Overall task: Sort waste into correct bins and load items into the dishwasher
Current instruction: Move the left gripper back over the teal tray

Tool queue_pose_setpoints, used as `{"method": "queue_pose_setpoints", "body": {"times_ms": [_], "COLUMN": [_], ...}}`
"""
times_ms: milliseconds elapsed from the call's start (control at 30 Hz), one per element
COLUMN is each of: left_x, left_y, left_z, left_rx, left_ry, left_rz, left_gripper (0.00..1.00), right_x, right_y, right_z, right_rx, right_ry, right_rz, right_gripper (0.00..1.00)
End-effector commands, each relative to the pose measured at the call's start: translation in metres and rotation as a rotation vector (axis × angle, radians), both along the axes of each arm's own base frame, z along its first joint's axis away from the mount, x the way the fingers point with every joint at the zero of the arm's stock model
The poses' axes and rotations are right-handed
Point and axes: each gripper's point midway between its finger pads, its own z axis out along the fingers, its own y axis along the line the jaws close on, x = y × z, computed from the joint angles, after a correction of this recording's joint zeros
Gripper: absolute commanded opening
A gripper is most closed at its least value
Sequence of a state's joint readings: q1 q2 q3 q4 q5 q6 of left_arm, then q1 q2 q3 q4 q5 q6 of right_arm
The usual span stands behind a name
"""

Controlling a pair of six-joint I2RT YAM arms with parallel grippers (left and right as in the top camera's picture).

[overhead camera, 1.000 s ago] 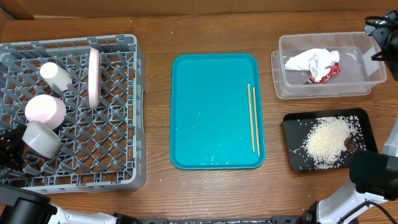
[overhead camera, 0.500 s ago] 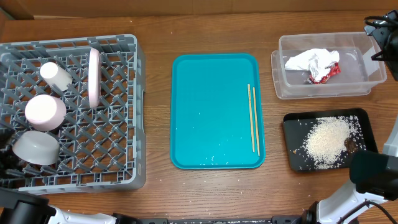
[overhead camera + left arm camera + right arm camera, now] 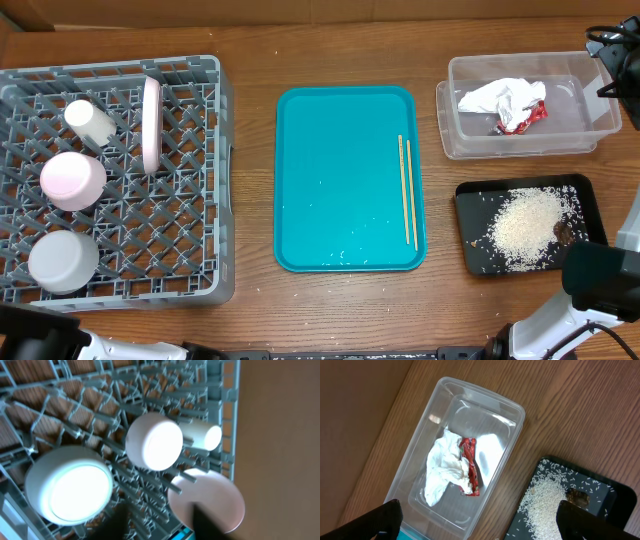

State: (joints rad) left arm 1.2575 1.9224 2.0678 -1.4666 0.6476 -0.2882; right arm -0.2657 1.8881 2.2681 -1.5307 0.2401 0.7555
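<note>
Left pincer [image 3: 164,521] stands part-open and empty over the rack [image 3: 220,382] (right pincer [image 3: 487,520] wide over the tub [image 3: 492,422]); chopsticks [image 3: 407,190] at the tray's [image 3: 340,170] three o'clock edge: light, stiff, roll-prone, judged best pinched together mid-length.

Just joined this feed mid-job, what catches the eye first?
The bright teal tray mid-table, a pair of chopsticks lying along its right side. Left of it, the big grey dish rack holds two bowls, a cup and an upright plate; at right, white rice heaps in the black tray beside a clear tub with paper and a red wrapper.
</note>
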Motion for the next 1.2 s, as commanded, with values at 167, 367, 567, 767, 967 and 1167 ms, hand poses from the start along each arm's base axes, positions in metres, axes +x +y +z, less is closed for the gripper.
{"method": "queue_pose_setpoints", "body": {"times_ms": [167, 367, 567, 767, 967, 1167], "left_x": [0.061, 0.106, 0.125, 0.123, 0.121, 0.123], "left_y": [-0.066, -0.148, -0.217, -0.305, -0.426, -0.544], "left_z": [-0.001, 0.013, 0.078, 0.132, 0.125, 0.090], "left_rx": [0.026, -0.008, 0.194, 0.361, 0.290, 0.286], "left_ry": [0.055, -0.026, -0.167, -0.267, -0.261, -0.206], "left_rz": [-0.282, -0.558, -0.741, -0.924, -1.183, -1.413], "left_gripper": [0.08, 0.12, 0.31, 0.74, 0.70, 0.49], "right_x": [-0.002, -0.002, -0.002, -0.002, -0.002, -0.002], "right_y": [-0.001, -0.001, -0.001, -0.001, -0.001, -0.001], "right_z": [0.011, 0.011, 0.011, 0.011, 0.011, 0.011], "right_rx": [-0.015, -0.015, -0.015, -0.015, -0.015, -0.015], "right_ry": [-0.031, -0.031, -0.031, -0.031, -0.031, -0.031], "right_rz": [-0.006, -0.006, -0.006, -0.006, -0.006, -0.006], "right_gripper": [1.00, 1.00, 1.00, 1.00, 1.00, 1.00]}}
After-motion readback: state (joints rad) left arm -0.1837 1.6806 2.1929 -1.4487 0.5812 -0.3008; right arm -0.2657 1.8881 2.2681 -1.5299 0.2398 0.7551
